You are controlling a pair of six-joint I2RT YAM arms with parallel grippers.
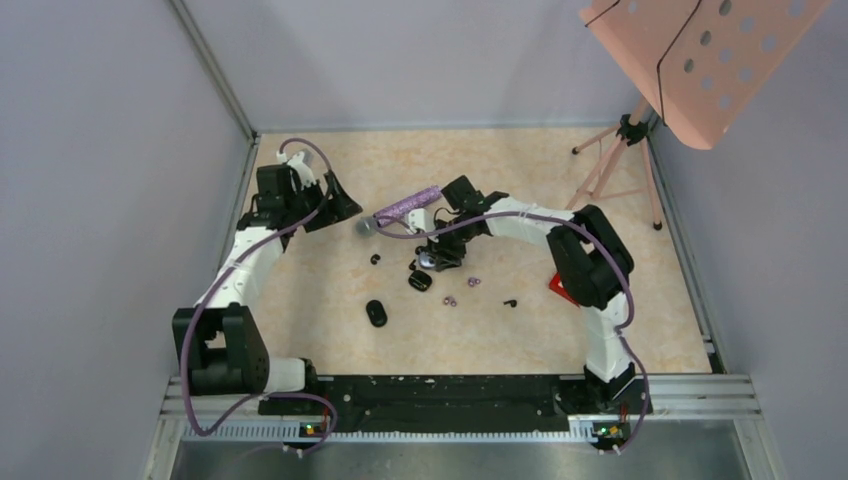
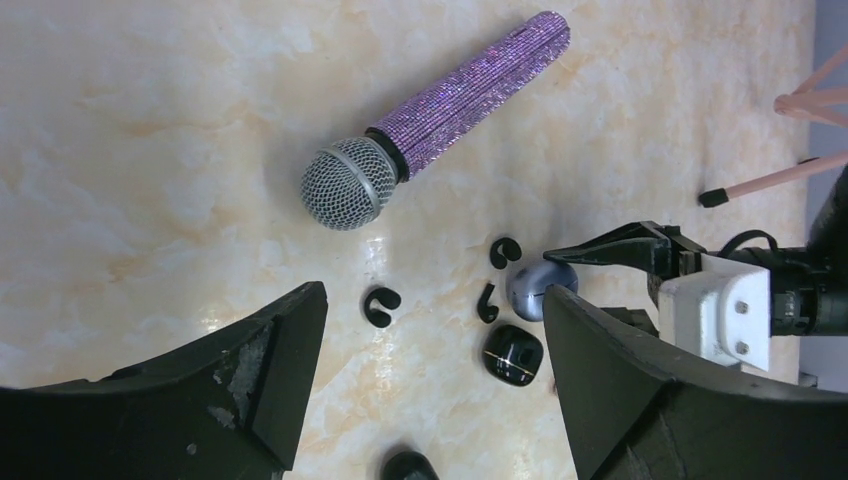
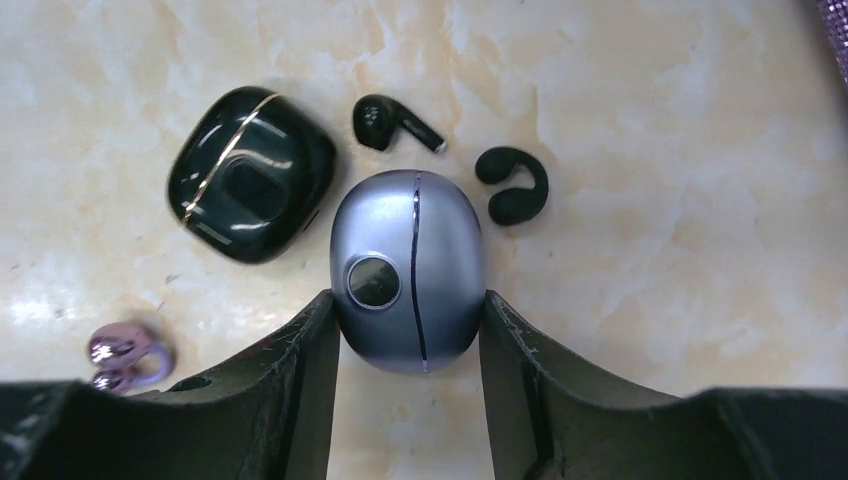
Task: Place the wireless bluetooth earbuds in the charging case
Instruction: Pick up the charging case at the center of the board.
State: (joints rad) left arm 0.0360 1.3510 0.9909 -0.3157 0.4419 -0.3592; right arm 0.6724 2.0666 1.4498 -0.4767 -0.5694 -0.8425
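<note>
Where the right end effector (image 3: pixel 408 298) pinches it, the charging case (image 3: pixel 410 262) gleams — silvery-lilac.

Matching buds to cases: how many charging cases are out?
3: the silver case in the right claw, the black gold-striped case beside it, the black oval case toward the near edge. The right arm may hide more.

glossy black bean-sized earbuds (image 2: pixel 381 305): four
lilac-pink earbuds (image 3: pixel 125 355): two
silver-lilac oval charging case (image 3: pixel 408 270): one
glossy black rounded charging cases (image 3: pixel 250 172): two
purple glitter microphone with a grey mesh head (image 2: pixel 465 85): one
pink perforated metal music stand (image 1: pixel 770 45): one
</note>
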